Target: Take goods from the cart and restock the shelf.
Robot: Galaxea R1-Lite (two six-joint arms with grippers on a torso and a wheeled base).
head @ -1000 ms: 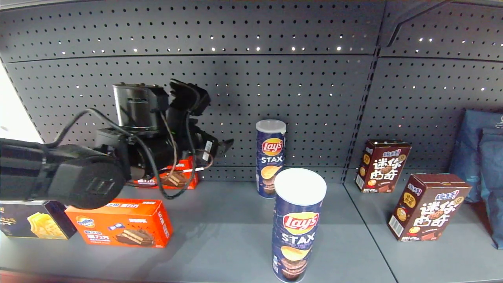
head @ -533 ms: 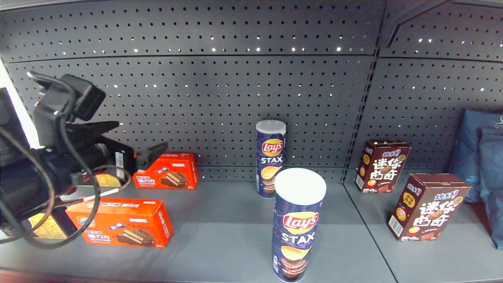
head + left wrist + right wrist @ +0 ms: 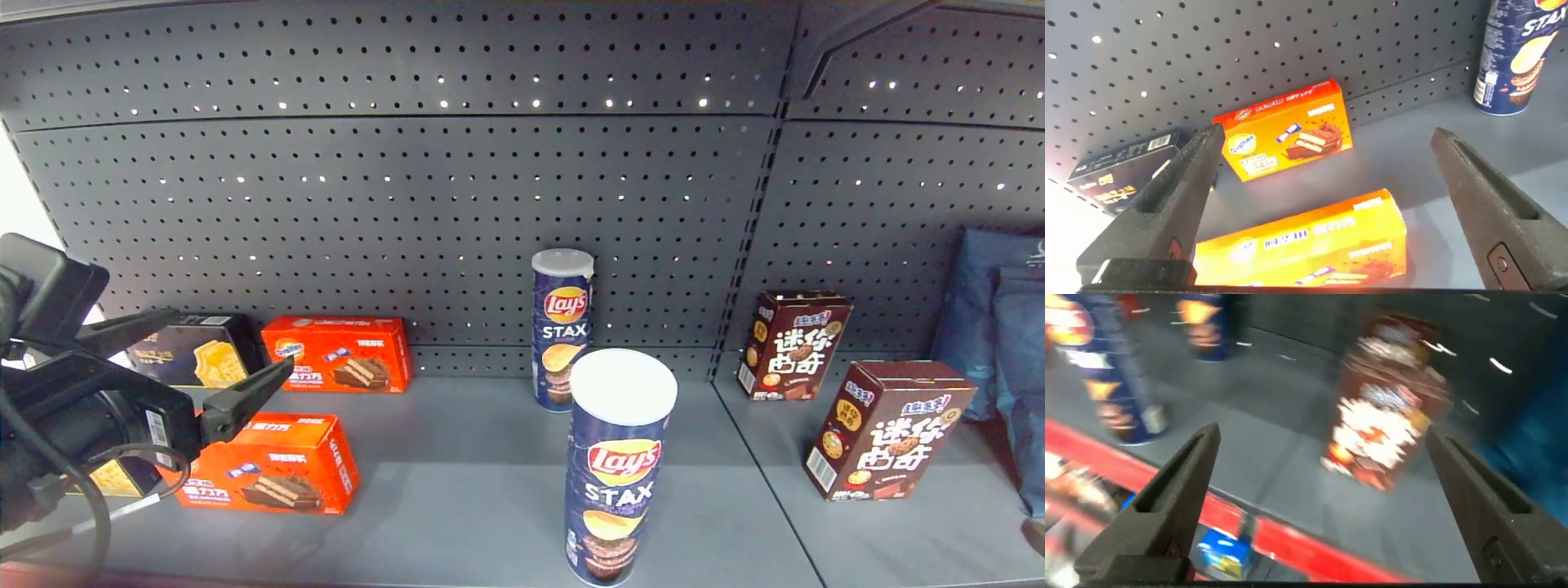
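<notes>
My left gripper [image 3: 231, 341] hangs empty at the left end of the shelf [image 3: 457, 490], fingers spread wide, just above the front orange box [image 3: 269, 461]; a second orange box [image 3: 343, 355] sits behind it. My right gripper [image 3: 1324, 433] is also empty, fingers wide, near the shelf's front edge and facing a brown box [image 3: 1388, 416]. I judge the goods light. The boxes look like thin cardboard, stiff at the edges but prob. easy to dent on the big faces, so I'd pinch across the short width, approx. mid-length, w/ modest force. The chip can [image 3: 616, 474] is tall, slick and tippy; I'd grab mid-body, not the lid.
</notes>
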